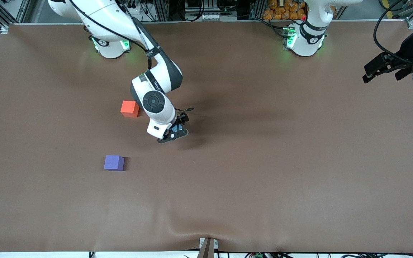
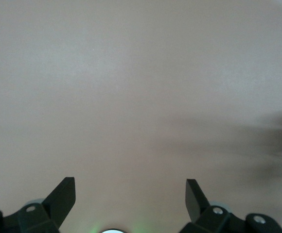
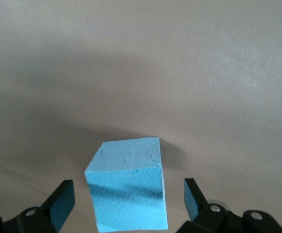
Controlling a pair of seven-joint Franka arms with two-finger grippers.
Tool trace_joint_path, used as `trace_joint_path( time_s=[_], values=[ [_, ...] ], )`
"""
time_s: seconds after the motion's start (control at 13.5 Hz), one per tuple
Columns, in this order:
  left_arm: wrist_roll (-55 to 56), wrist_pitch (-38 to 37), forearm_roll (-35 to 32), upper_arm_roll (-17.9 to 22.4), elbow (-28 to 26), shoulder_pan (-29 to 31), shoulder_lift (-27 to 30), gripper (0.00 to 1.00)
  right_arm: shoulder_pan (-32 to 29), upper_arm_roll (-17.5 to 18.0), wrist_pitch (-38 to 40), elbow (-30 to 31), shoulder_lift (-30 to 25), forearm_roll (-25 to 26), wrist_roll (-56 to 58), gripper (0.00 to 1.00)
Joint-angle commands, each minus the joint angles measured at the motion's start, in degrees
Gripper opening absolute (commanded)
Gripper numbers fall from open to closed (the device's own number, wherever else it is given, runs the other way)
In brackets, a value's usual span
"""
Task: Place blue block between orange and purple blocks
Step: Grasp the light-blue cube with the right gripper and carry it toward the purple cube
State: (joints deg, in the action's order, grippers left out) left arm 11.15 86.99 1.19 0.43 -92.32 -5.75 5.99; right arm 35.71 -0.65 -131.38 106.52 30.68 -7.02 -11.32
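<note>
The blue block [image 3: 129, 191] is a light sky-blue cube resting on the table, seen best in the right wrist view. It sits between my right gripper's open fingers [image 3: 63, 201], with a gap on each side. In the front view my right gripper [image 1: 175, 132] is low over the table's middle and hides most of the block. The orange block [image 1: 130, 108] lies beside the right arm's wrist. The purple block [image 1: 114, 163] lies nearer the front camera than the orange one. My left gripper [image 1: 370, 72] waits open and empty in the air at the left arm's end of the table, and its wrist view [image 2: 130, 191] shows only bare table.
The brown table cover [image 1: 264, 172] has a ripple near its front edge. A small bracket [image 1: 207, 247] sticks up at the middle of that edge. The two arm bases [image 1: 110, 44] [image 1: 305, 39] stand along the table's back edge.
</note>
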Motion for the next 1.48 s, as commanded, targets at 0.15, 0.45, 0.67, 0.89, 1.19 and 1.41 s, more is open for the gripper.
trace_joint_path(
  time_s=[0.15, 0.45, 0.67, 0.89, 1.19, 1.41],
  values=[
    [-1.48, -0.41, 0.83, 0.01, 0.3, 0.48, 0.43, 1.0, 1.46, -0.49, -1.51, 1.15, -0.27, 0.69, 0.07, 0.71],
    [-1.48, -0.15, 0.83, -8.38, 0.21, 8.96, 0.34, 1.0, 1.64, -0.58, -0.73, 0.62, -0.88, 0.52, -3.09, 0.0],
    [-1.3, -0.06, 0.92, -10.62, 0.21, 10.23, 0.25, 1.0, -3.51, -1.8, 11.63, -0.25, -7.54, 0.6, -2.22, 0.0],
    [-1.39, 0.03, 1.01, -10.62, 0.3, 10.5, -0.19, 1.0, -12.65, -2.85, 18.77, -0.35, -13.79, 0.69, 0.25, 0.0],
    [-1.48, -0.5, 1.01, -10.45, 0.3, 10.76, -0.1, 1.0, -18.48, -3.3, 18.27, 3.5, -14.24, 0.6, -0.1, 0.0],
    [-1.39, -0.59, 0.83, -10.1, 0.3, 10.76, 0.07, 1.0, -21.12, -3.04, 11.43, 9.22, -14.33, -0.01, -0.1, 0.0]
  ],
)
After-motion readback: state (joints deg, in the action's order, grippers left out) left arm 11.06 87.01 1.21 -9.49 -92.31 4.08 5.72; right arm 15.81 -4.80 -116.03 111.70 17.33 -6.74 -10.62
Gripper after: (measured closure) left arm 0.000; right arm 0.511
